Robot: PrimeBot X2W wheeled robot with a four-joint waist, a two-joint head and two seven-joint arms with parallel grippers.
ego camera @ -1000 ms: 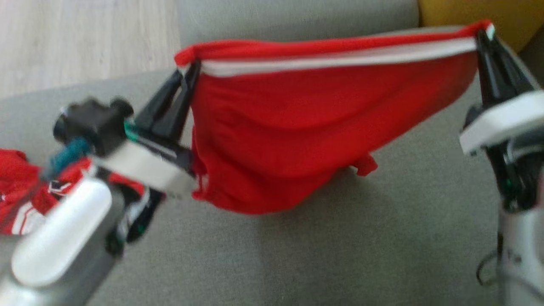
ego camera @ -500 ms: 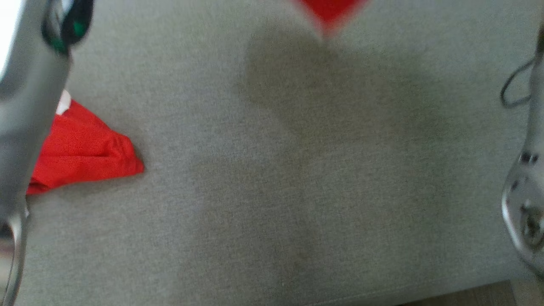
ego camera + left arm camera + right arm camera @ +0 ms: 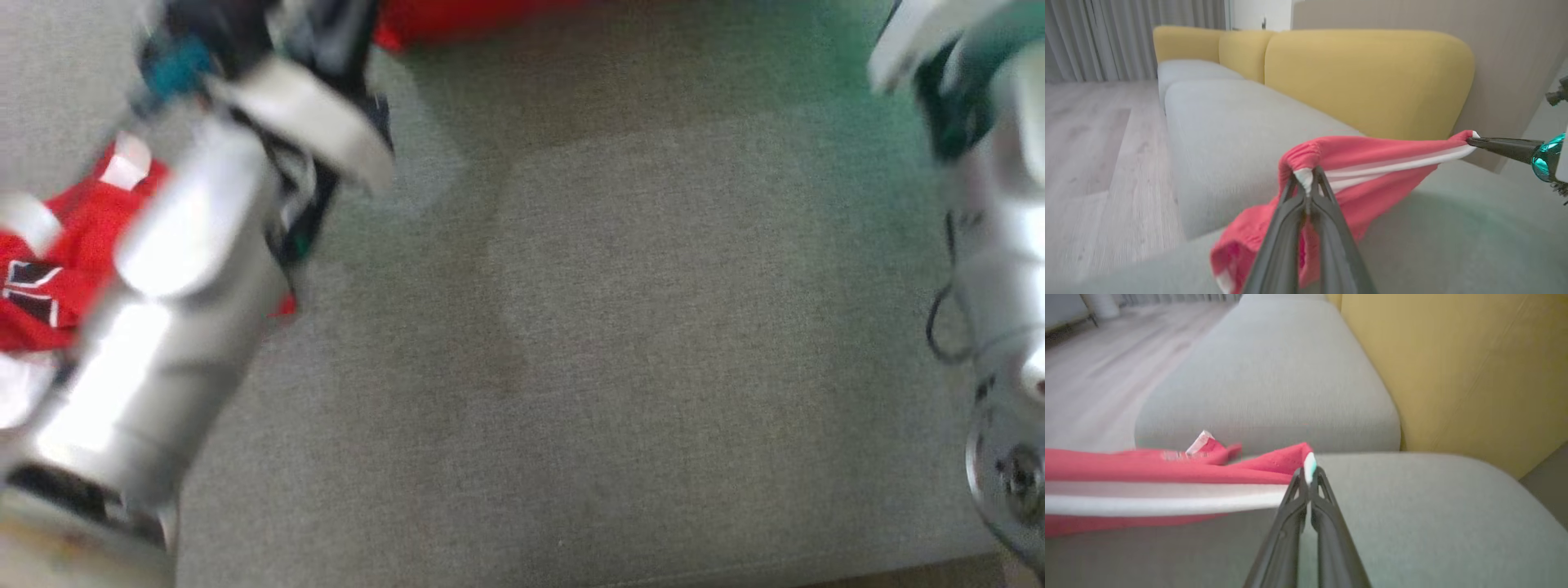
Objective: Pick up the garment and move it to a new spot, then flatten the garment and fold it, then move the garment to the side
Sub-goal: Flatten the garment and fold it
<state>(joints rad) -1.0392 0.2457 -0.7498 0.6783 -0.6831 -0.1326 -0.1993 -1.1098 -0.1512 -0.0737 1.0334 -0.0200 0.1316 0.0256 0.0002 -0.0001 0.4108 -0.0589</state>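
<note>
The garment point(image 3: 1372, 163) is red with a white stripe along its band. It hangs stretched between my two grippers above the grey sofa seat point(image 3: 1229, 130). In the left wrist view my left gripper point(image 3: 1306, 181) is shut on one bunched end of the band, and the right gripper's dark fingers point(image 3: 1498, 145) pinch the far end. In the right wrist view my right gripper point(image 3: 1309, 471) is shut on the band's tip, and the garment point(image 3: 1147, 473) runs off to the left. The blurred head view shows a strip of the garment point(image 3: 473, 16) at the top edge.
Another red garment point(image 3: 49, 261) with black and white marks lies on the seat at the left, partly behind my left forearm point(image 3: 188, 269). Yellow back cushions point(image 3: 1363, 77) line the sofa's far side. Wooden floor point(image 3: 1090, 155) lies beyond the seat's edge. My right forearm point(image 3: 996, 212) is at the right.
The head camera has swung down, so the stretched garment now shows at the top edge of its view. Both grippers still hold the garment's ends.
</note>
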